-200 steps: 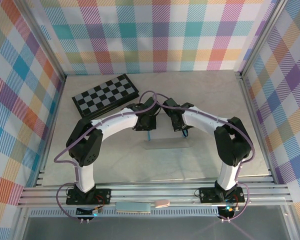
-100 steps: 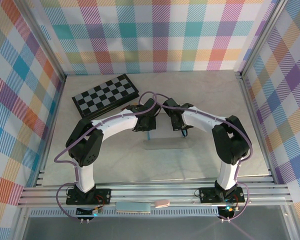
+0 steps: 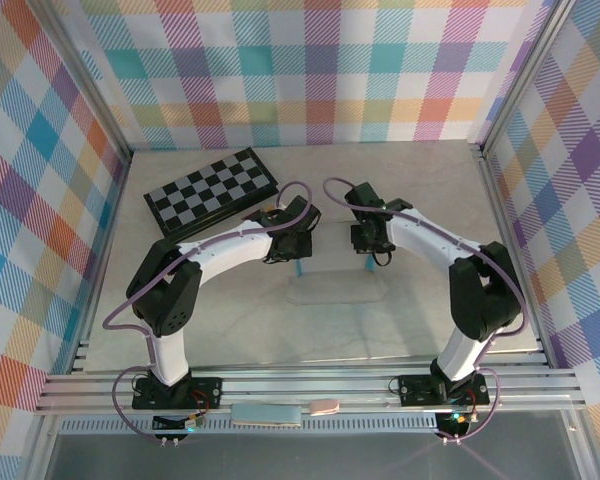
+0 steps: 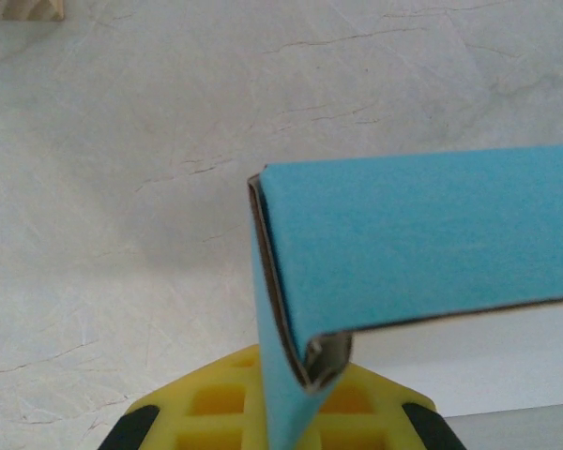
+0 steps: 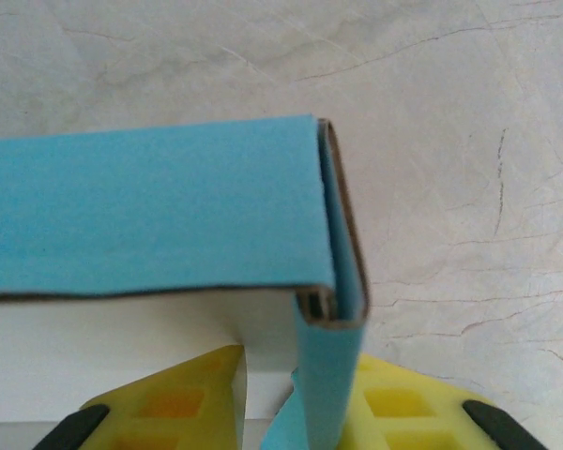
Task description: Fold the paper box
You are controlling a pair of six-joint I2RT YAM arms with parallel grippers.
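Paper box [image 3: 332, 291] ends upturned; table [image 3: 435, 195] — open on right

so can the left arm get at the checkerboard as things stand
Probably not yet: the checkerboard lies close to the left gripper, but that gripper is shut on a folded corner of the paper box, so it would have to let go first.

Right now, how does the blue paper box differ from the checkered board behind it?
The paper box is plain turquoise-blue card, paler inside; the checkerboard is patterned in black and grey squares. The paper box sits mid-table with its end flaps turned up; the checkerboard lies wholly flat at the far left. Both are rectangular and rest on the table.
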